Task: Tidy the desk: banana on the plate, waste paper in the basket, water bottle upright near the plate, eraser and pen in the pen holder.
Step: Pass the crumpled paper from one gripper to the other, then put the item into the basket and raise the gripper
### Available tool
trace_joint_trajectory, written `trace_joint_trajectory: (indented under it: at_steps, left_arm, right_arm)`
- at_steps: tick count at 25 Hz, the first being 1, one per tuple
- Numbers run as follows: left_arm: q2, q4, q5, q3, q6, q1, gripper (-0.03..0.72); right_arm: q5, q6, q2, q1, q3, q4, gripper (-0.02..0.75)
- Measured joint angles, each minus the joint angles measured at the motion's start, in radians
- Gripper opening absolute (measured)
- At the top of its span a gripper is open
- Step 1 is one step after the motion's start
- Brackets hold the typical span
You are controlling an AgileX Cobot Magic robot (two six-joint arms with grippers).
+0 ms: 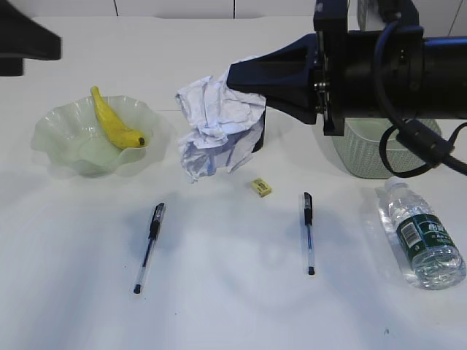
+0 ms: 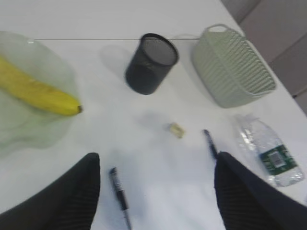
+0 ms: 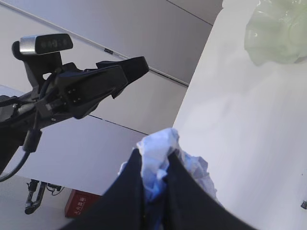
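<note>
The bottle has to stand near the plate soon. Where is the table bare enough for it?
Bare patches: in front of the plate, left of the left pen; and between the two pens, below the eraser. Crowded: around the right pen, lying bottle and basket; the held waste paper hangs over the middle.

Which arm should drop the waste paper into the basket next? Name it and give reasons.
Right. Its pincer is shut on the waste paper, lifted off the table beside the basket. The left pincer hangs open and empty above the pens.
</note>
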Motion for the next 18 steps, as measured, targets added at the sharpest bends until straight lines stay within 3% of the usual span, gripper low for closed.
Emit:
trace_joint_trajectory:
  at_steps: [3, 7, 10, 14, 18]
  left_arm:
    - [-0.028, 0.116, 0.031, 0.0, -0.059, 0.117, 0.51]
    - [-0.081, 0.253, 0.039, 0.031, -0.183, 0.213, 0.485]
    - [-0.122, 0.341, 0.033, 0.084, -0.275, 0.223, 0.478]
    - [-0.165, 0.462, 0.062, 0.15, -0.306, 0.221, 0.476]
    - [-0.22, 0.505, 0.105, 0.164, -0.338, 0.221, 0.472]
  right_arm:
    - [0.0, 0.0, 0.0, 0.0, 0.0, 0.0, 0.041]
    - [0.0, 0.0, 0.0, 0.0, 0.0, 0.0, 0.041]
    - [0.002, 0.0, 0.0, 0.0, 0.0, 0.0, 0.041]
    - [0.0, 0.0, 0.0, 0.0, 0.0, -0.011, 0.041]
    - [-0.05, 0.002, 0.0, 0.0, 0.0, -0.103, 0.04]
